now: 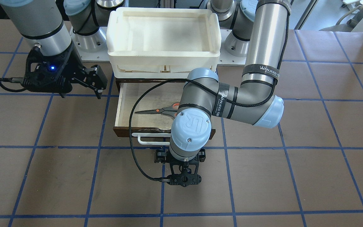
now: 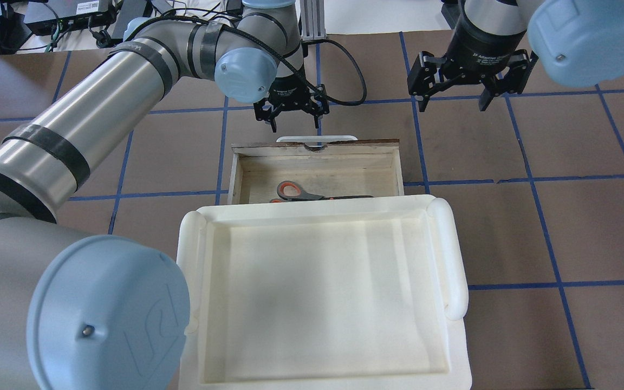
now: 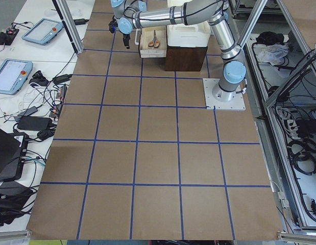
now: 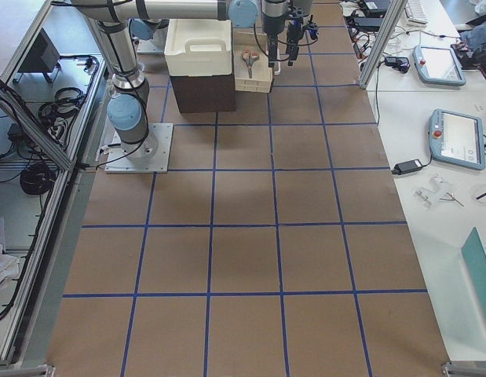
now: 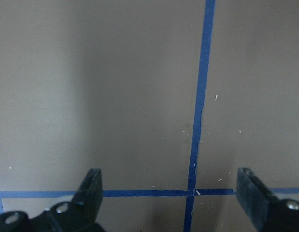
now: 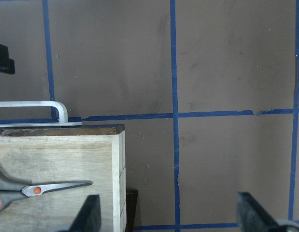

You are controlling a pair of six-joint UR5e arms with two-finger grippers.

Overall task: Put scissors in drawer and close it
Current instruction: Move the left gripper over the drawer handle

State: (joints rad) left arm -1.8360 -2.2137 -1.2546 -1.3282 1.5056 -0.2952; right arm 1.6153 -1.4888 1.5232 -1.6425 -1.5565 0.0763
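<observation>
Grey-handled small scissors (image 1: 158, 110), loops lined orange-red, dark metal blades together, lie flat on the pale plywood floor of the open, dark-fronted wooden drawer (image 2: 317, 150). Their long axis runs parallel to the drawer front, with the tips toward the robot's right. Left gripper (image 2: 294, 124) hangs spread wide and empty just beyond the white bar handle (image 2: 316, 138); right gripper (image 2: 453, 103) is likewise spread and empty, off to the drawer's right.
</observation>
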